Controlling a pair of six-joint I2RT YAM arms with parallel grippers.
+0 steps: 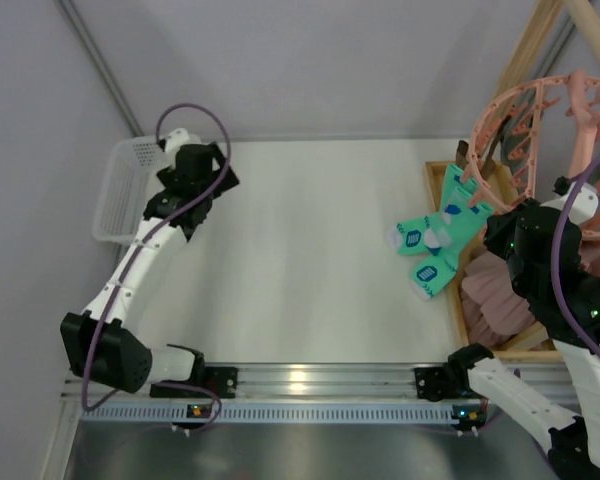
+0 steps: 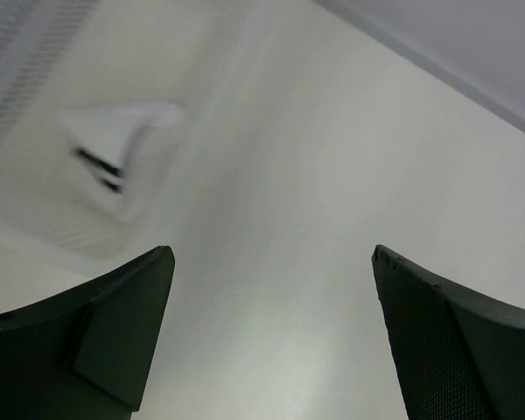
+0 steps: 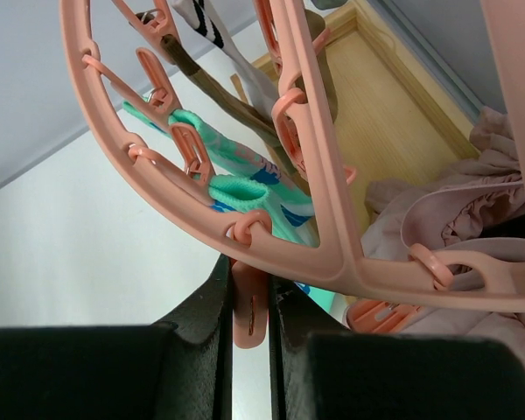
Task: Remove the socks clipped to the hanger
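The right pincer point(image 3: 250, 284) is squeezing a pink clip point(image 3: 247, 322) under the hanger point(image 3: 332, 249). Just past it, mint-green socks point(image 3: 236, 189) are hanging, likely soft and light; pulling near the cuff looks best. The left pincer point(image 2: 271, 262) is gaping wide above the table point(image 2: 332, 175).

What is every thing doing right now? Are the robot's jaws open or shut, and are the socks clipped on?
Left gripper: jaws open, holding nothing.
Right gripper: jaws shut on a clip of the hanger.
Hanger: hanging up, tilted.
Mint-green socks: clipped to the hanger.
White sock: off the hanger, lying in the basket.
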